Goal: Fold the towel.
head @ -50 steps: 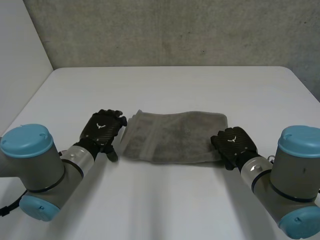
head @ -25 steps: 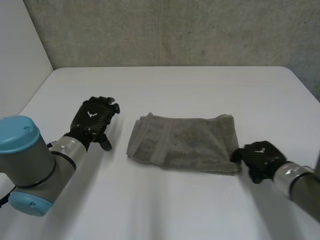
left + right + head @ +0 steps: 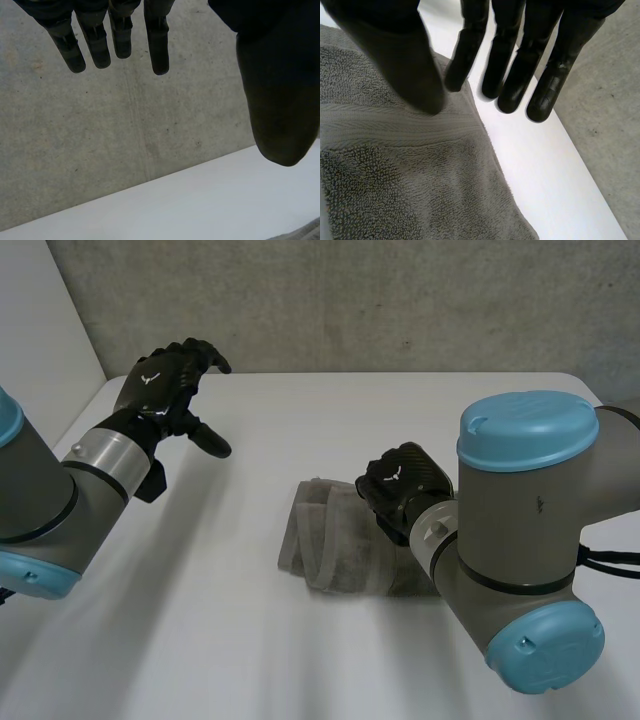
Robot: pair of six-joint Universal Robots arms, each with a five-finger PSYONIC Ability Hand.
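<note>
1. The grey towel lies about the middle of the white surface, somewhat toward its near edge. It is partly doubled over, with loose folds at its left end.
2. My right robot hand is over the right part of the towel. In the right wrist view its fingers are straight and slightly apart, reaching past the towel's edge over bare surface. The thumb is held apart from them above the towel's woven band. I cannot tell whether the thumb tip touches the cloth. Nothing is pinched between thumb and fingers.
3. My left robot hand hangs above the far left corner of the surface, well apart from the towel. Its fingers are straight and spread, the thumb stands wide, and it holds nothing.
4. A concrete wall stands behind the far edge.
</note>
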